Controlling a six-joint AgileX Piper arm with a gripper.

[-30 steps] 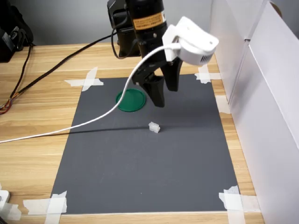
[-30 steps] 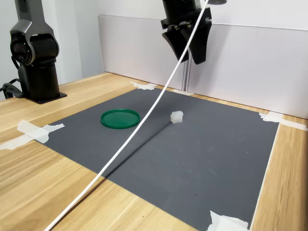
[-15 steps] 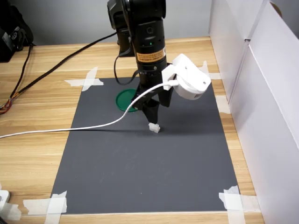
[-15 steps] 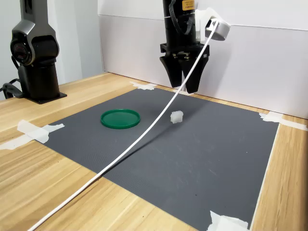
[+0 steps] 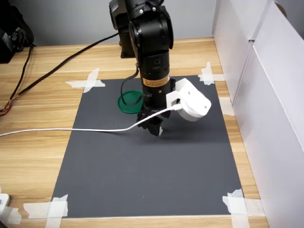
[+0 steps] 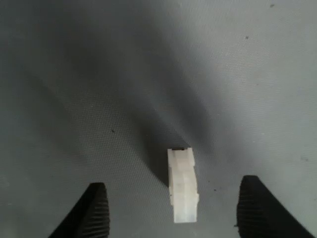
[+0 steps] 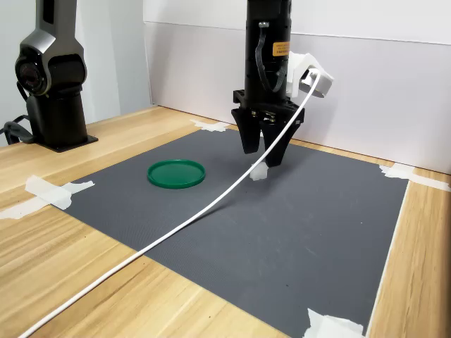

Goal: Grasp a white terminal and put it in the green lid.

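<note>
**A:** On the wooden table, largest item first: the dark grey mat, taped at its corners. Position of the arm?

**B:** Down. A second ago the wrist was well above the mat; half a second ago it was partway; now the gripper sits low over the mat, straddling the white terminal. The white cable dropped with it and trails across the mat. My reading: approach is finished, closing is the next step.

**A:** Green lid?

**B:** Unmoved through all the pictures, flat on the mat, near the terminal but apart from it, to the second exterior view's left. In the first exterior view the arm hides part of it. Nothing in it yet.

**A:** Jaw state?

**B:** Spread wide, nothing gripped. The wrist view shows both fingertips standing clear of the terminal, mat visible on either side. The piece lies between them, slightly nearer one fingertip than the other. No contact that I can see.

**A:** Terminal itself?

**B:** Resting on the mat where it was, long axis running roughly along the gap, so the jaws should meet its long sides.
</note>
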